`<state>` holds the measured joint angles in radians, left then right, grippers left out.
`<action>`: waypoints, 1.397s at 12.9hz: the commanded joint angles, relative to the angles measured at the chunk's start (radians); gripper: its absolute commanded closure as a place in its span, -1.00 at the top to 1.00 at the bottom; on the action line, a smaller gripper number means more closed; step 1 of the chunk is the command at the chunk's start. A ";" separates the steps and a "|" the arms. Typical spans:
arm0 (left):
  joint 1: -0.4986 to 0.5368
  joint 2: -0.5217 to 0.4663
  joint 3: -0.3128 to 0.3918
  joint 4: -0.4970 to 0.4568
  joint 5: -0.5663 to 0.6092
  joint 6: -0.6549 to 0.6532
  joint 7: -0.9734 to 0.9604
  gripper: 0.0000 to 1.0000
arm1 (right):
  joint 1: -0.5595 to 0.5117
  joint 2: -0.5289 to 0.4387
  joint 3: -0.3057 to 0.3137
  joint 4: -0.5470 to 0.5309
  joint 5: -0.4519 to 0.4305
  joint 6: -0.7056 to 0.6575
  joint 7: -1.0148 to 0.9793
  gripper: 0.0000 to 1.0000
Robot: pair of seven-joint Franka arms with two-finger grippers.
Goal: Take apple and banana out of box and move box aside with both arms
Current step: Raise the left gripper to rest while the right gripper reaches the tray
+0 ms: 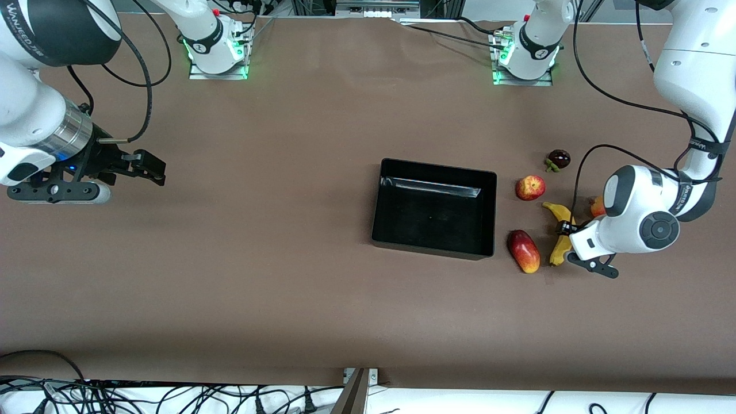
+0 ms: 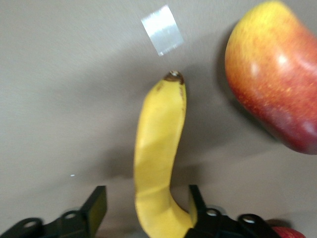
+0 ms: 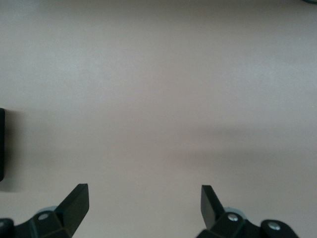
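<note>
With banana (image 2: 157, 163) laid beside emptied box (image 1: 434, 208), left gripper (image 2: 146, 208) stood part-open astride it, gripping nothing (right gripper (image 3: 143, 203) wide, idle); next: both take box.

Glossy black box (image 1: 434, 208), plain yellow banana (image 2: 157, 158) with dark tip, red apple (image 1: 530, 187) with pale yellow patches, oblong red-and-yellow fruit (image 1: 524, 250), dark maroon fruit (image 1: 558, 158) with green stem, brown table (image 1: 259, 259), white arms with black grippers
</note>
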<state>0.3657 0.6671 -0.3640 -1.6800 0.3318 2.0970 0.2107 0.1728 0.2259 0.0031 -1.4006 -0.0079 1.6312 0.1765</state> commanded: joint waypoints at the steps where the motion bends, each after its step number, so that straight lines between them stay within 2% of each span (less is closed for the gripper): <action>1: 0.001 -0.140 -0.026 0.015 0.023 -0.105 0.006 1.00 | -0.002 0.003 0.003 0.000 0.005 0.002 -0.020 1.00; 3: 0.001 -0.181 -0.073 0.113 0.010 -0.255 0.007 1.00 | -0.001 0.013 0.005 -0.001 0.002 0.005 -0.054 1.00; 6: 0.004 -0.190 -0.180 0.331 0.007 -0.557 0.009 1.00 | 0.002 0.084 0.008 -0.003 0.002 -0.005 -0.118 1.00; 7: 0.004 -0.192 -0.209 0.379 0.007 -0.616 0.009 1.00 | 0.019 0.101 0.011 -0.003 0.003 -0.011 -0.123 1.00; 9: -0.001 -0.216 -0.210 0.433 -0.013 -0.663 0.010 1.00 | 0.095 0.105 0.014 -0.005 0.025 -0.011 -0.102 1.00; 10: -0.014 -0.259 -0.178 0.419 -0.061 -0.661 0.003 1.00 | 0.132 0.121 0.012 -0.005 0.058 -0.005 -0.079 1.00; 12: -0.132 -0.369 0.057 0.369 -0.181 -0.655 -0.001 1.00 | 0.200 0.188 0.014 -0.008 0.127 0.068 0.079 1.00; 13: -0.178 -0.401 0.150 0.330 -0.253 -0.653 -0.007 1.00 | 0.249 0.228 0.012 -0.006 0.134 0.125 0.159 1.00; 14: -0.224 -0.428 0.211 0.301 -0.275 -0.644 -0.005 1.00 | 0.296 0.272 0.012 -0.006 0.132 0.200 0.249 1.00; 15: -0.255 -0.441 0.259 0.289 -0.275 -0.625 -0.005 1.00 | 0.339 0.318 0.012 -0.006 0.134 0.275 0.335 1.00; 16: -0.272 -0.483 0.279 0.229 -0.277 -0.588 -0.010 1.00 | 0.391 0.354 0.012 -0.006 0.132 0.351 0.436 1.00; 18: -0.284 -0.640 0.305 -0.012 -0.283 -0.339 -0.080 1.00 | 0.485 0.412 0.012 -0.005 0.131 0.467 0.640 1.00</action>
<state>0.1096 0.2022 -0.1024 -1.4338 0.0722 1.5709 0.1853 0.5858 0.5988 0.0276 -1.4218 0.1155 2.0347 0.6682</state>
